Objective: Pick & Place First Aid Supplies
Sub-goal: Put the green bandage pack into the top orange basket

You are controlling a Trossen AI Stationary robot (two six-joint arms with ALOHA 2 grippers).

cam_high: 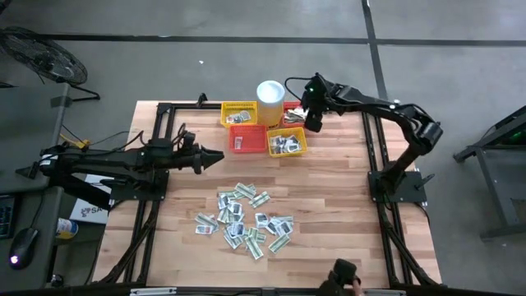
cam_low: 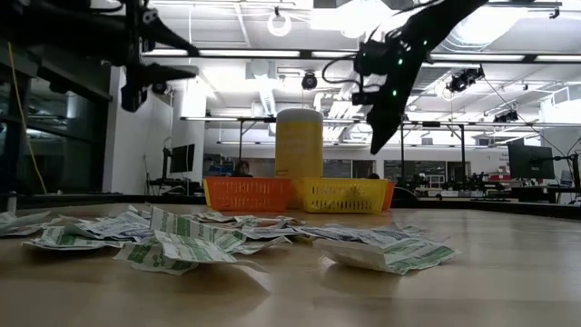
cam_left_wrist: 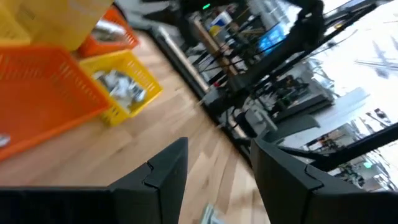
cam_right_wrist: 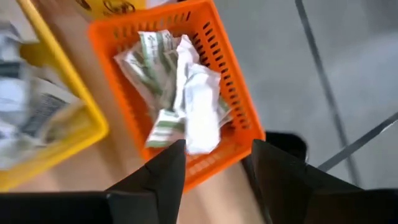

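Dozens of first aid sachets [cam_high: 244, 220] lie heaped mid-table. The right gripper [cam_right_wrist: 214, 163], fingers parted and empty, hangs over the orange basket [cam_right_wrist: 231, 93] at the far edge, likely having just dropped one; the left gripper [cam_high: 215, 157] moves, fingers apart, near the other orange basket.

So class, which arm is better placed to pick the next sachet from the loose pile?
Left. The left gripper hangs open nearer the pile of sachets; the right gripper is over the far orange basket.

Two dark arms, green status lights
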